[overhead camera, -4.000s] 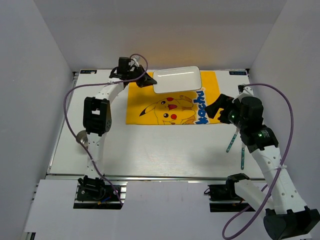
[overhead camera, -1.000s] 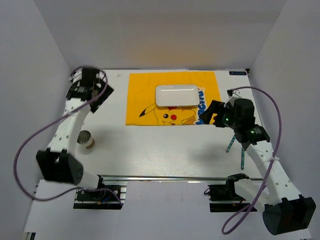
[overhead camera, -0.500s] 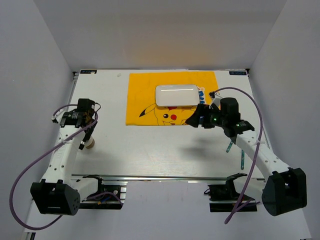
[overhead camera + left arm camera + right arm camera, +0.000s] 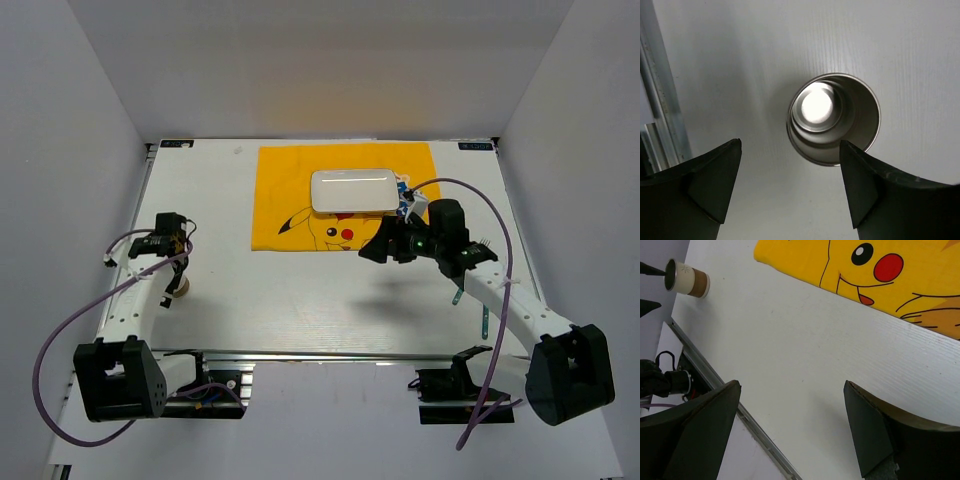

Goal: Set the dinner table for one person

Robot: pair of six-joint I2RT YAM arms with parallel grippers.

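- Nearest me, the metal rail (image 4: 330, 352) runs along the front edge of the counter (image 4: 300, 300); both arm bases sit just below it.
- On the right, near the front, two teal-handled utensils (image 4: 483, 320) lie on the bare counter, partly under the right arm; I cannot tell what kind they are.
- On the left side a cup (image 4: 180, 289) stands upright on the counter, steel inside with a brown sleeve; from the left wrist I look straight down into its mouth (image 4: 833, 119).
- The left claw (image 4: 789, 145) hangs over that cup with its fingers (image 4: 715, 185) spread wide; nothing is gripped, and I see a gap between only the left finger and the cup's rim.
- Further in, right of centre, the right claw (image 4: 372, 250) hovers over bare counter at the near edge of the yellow cartoon cloth (image 4: 275, 190); its fingers (image 4: 880, 435) are also wide apart and hold nothing.
- The right wrist view shows the cloth's near edge (image 4: 920, 270) lying flat, and the cup (image 4: 687, 278) well apart from it.
- Farthest back, a white rectangular plate (image 4: 352, 190) rests on the far half of the cloth.
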